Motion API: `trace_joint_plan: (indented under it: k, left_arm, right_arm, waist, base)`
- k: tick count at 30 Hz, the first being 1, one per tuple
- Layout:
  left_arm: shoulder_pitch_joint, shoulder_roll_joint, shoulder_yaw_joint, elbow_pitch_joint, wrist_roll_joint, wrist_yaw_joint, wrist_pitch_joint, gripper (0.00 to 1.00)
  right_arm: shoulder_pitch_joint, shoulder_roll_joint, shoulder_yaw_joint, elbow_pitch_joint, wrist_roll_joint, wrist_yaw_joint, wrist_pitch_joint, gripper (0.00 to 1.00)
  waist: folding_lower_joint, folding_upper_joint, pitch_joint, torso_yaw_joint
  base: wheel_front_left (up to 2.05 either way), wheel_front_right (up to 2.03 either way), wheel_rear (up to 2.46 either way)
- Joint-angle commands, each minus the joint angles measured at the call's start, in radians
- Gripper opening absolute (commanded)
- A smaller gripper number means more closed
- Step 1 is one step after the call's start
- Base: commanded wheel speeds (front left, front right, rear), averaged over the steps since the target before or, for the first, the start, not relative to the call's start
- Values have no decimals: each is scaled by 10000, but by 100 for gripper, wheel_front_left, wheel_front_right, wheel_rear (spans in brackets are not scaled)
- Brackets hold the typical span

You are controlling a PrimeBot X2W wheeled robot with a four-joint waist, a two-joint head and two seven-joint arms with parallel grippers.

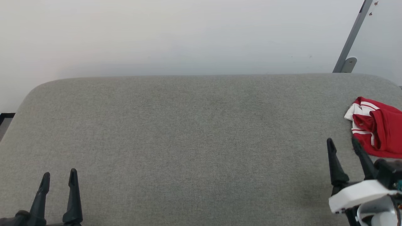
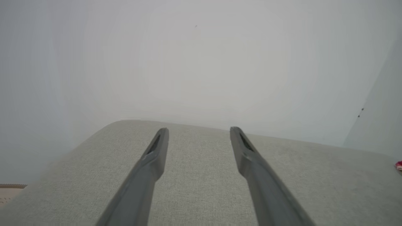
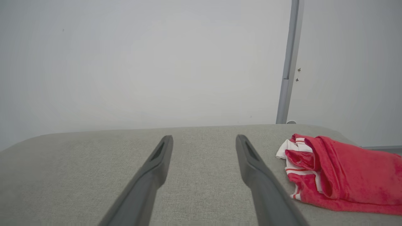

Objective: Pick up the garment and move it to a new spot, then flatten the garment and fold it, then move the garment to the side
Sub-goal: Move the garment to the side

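Observation:
The garment (image 1: 378, 127), red with white striped trim, lies crumpled in a heap at the far right of the grey fabric surface (image 1: 188, 141), partly cut off by the frame edge. The right wrist view has the garment (image 3: 339, 175) just right of my right fingers, and a sliver of it (image 2: 399, 165) shows at the right edge of the left wrist view. My right gripper (image 1: 343, 142) hovers open, its tips just left of the heap and apart from it. Far from the cloth, my left gripper (image 1: 59, 175) stands open at the lower left with nothing between its fingers.
A pale wall rises behind the surface's rounded far edge. A grey metal bar (image 1: 351, 37) leans against the wall at the back right, also seen as a grey bar (image 3: 287, 72) in the right wrist view. Wide bare fabric stretches between the two grippers.

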Motion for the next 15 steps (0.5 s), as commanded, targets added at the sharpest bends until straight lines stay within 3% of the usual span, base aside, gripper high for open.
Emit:
trace_joint_plan:
  k: [1, 15]
  left_arm:
    - [116, -6, 55, -23, 14, -28, -47, 100]
    - [418, 150, -245, 603, 132, -28, -47, 100]
  right_arm:
    - [209, 117, -67, -141, -110, -3, 25, 100]
    - [1251, 678, -414, -581, -681, -3, -143, 100]
  waist:
    - [0, 0, -19, -7]
    - [0, 0, -94, -88]
  base:
    - [0, 0, 0]
    - [0, 0, 0]
